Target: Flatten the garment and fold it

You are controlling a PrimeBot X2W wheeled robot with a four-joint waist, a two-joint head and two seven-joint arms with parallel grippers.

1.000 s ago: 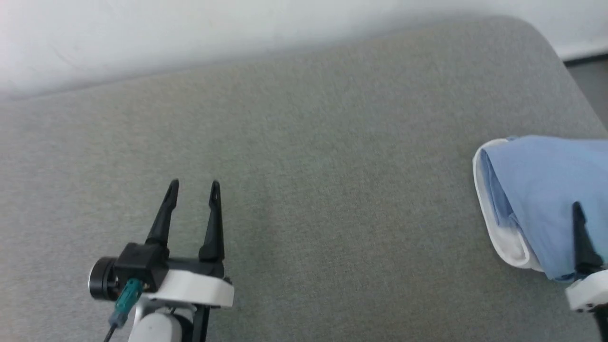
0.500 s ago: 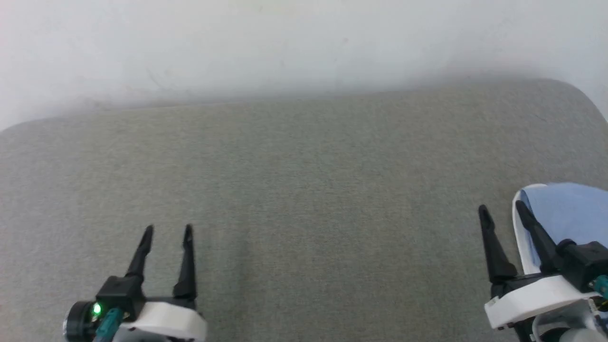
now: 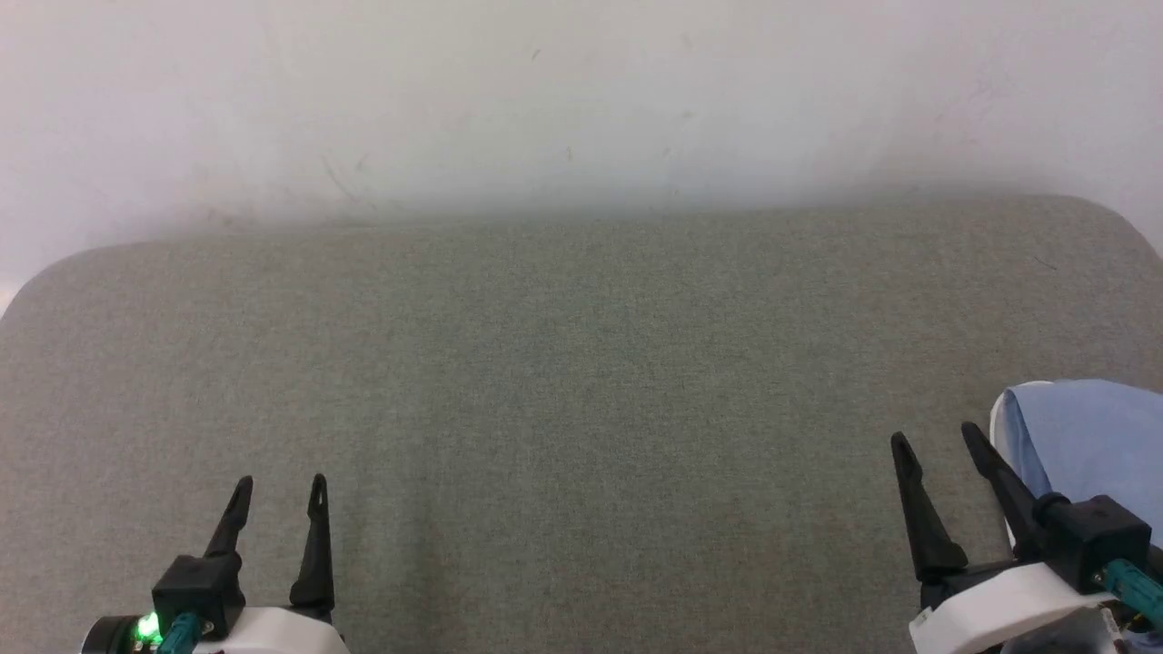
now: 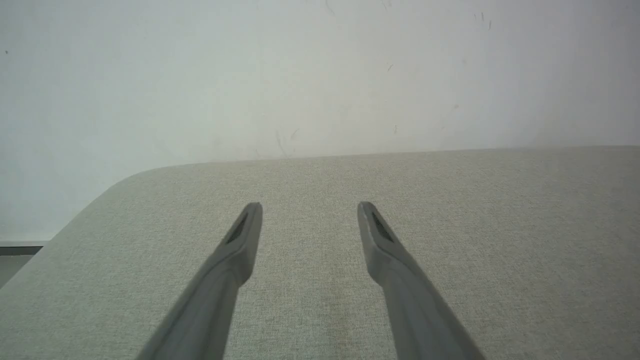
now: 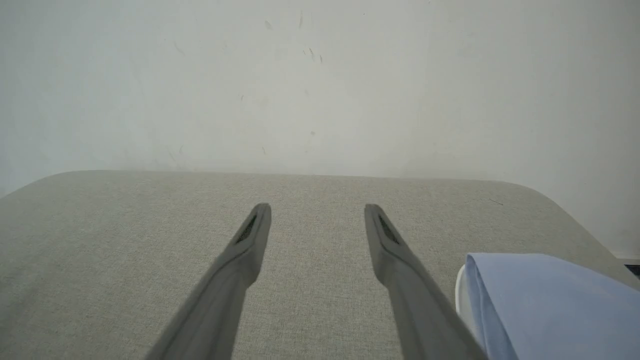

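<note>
Grey desk point(image 3: 581, 363), white wall behind. My head camera has swung back, so the folded shirt point(image 3: 1090, 445) now lies at lower right, just beside my right claw point(image 3: 935, 436). That and my left claw point(image 3: 281, 481) hang released, empty; folding looks finished.

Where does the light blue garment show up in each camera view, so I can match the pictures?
Head view: garment at the lower right edge, just right of the right gripper fingers.
Right wrist view: garment in the lower right corner, beside that gripper's right-hand finger.
Left wrist view: left gripper fingers over the grey cushion.
Shared landmark: the cushion's far edge against the white wall.
</note>
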